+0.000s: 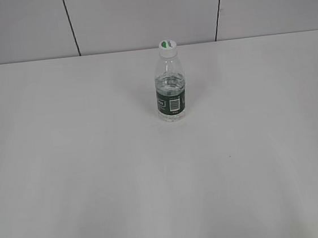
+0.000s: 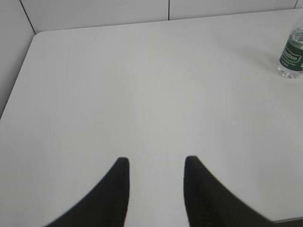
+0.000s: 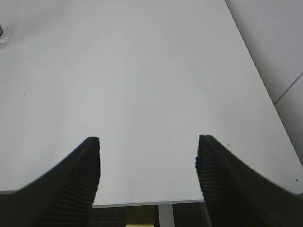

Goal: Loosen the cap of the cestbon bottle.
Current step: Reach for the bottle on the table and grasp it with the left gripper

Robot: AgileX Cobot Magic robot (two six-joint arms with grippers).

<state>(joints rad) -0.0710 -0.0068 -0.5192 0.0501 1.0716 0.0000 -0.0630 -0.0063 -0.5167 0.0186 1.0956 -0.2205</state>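
Note:
The cestbon bottle [image 1: 170, 86] stands upright on the white table, clear and ribbed with a dark green label band. Its white cap [image 1: 167, 48] with a green mark sits on top. Neither arm shows in the exterior view. In the left wrist view the bottle [image 2: 291, 54] is at the far right edge, cap cut off, well away from my left gripper [image 2: 156, 161], which is open with nothing between its black fingers. In the right wrist view my right gripper [image 3: 147, 140] stands wide open over the table's near edge, and only a sliver of the bottle [image 3: 2, 37] shows at the far left.
The white table [image 1: 97, 176] spreads wide around the bottle. A grey panelled wall [image 1: 136, 13] rises behind it. The table's left edge and rounded corner [image 2: 38, 34] show in the left wrist view, its right edge [image 3: 255, 80] in the right wrist view.

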